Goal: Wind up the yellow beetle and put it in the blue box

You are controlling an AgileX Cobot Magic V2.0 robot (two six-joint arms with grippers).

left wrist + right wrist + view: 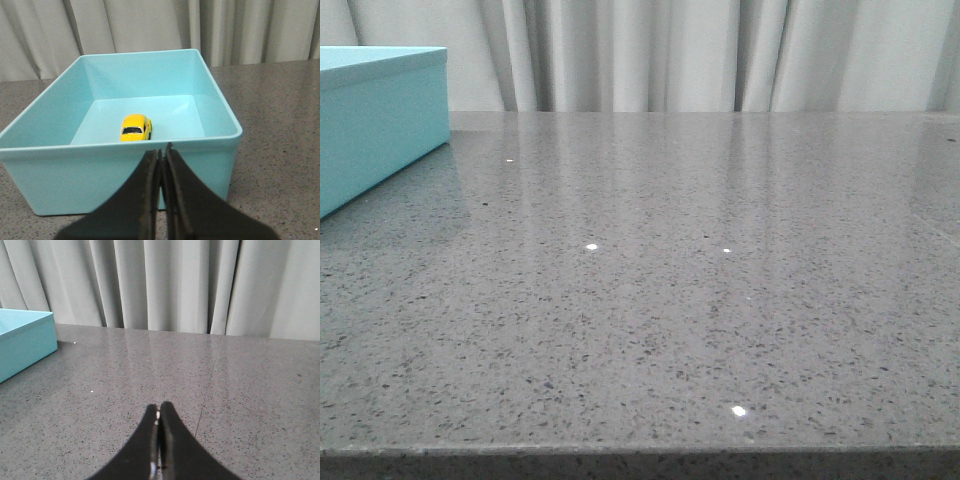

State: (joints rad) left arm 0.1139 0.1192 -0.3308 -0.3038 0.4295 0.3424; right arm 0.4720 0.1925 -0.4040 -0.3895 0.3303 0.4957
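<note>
The yellow beetle [135, 127] sits on its wheels on the floor of the blue box [210, 90], near the wall closest to my left gripper. The box stands open-topped on the grey table; it shows at the far left in the front view [380, 125] and at the left edge in the right wrist view [22, 342]. My left gripper [161, 151] is shut and empty, just outside the box's near wall. My right gripper [159, 407] is shut and empty over bare table, well to the right of the box. Neither gripper shows in the front view.
The speckled grey table [670, 300] has its front edge along the bottom of the front view. Pale curtains [700, 55] hang behind the table.
</note>
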